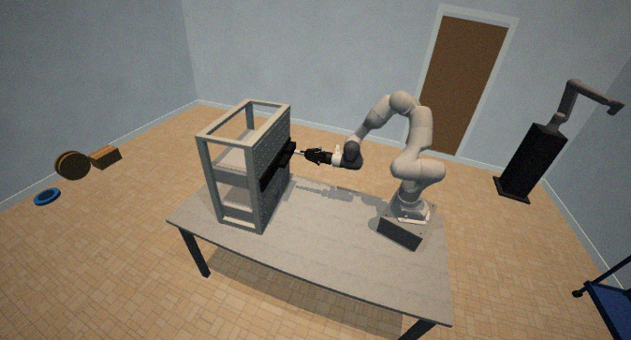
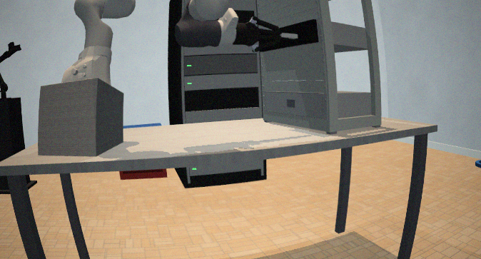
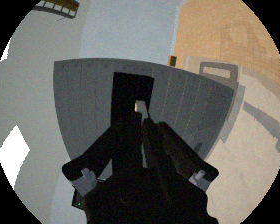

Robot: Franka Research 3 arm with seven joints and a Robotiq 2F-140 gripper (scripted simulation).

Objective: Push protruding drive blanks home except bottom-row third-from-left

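A push seems in hand: the gripper, closed and empty, points towards nine o'clock in the top view, at the rack's black drive bay. Next: press straight, gently.

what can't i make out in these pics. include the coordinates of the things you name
- Drive blanks on the black chassis front (image 1: 270, 175) (image 2: 307, 32) (image 3: 125, 90): too dark to tell apart in any view.
- Whether the fingertips of the gripper (image 1: 300, 153) (image 2: 295, 36) (image 3: 139, 107) touch a blank: too small from the top, too dark at the wrist.
- Tall cabinet's (image 2: 221, 82) lower middle: hidden by the table, exterior view.
- Blue cart (image 1: 613, 303): cut off by the top view's right edge.
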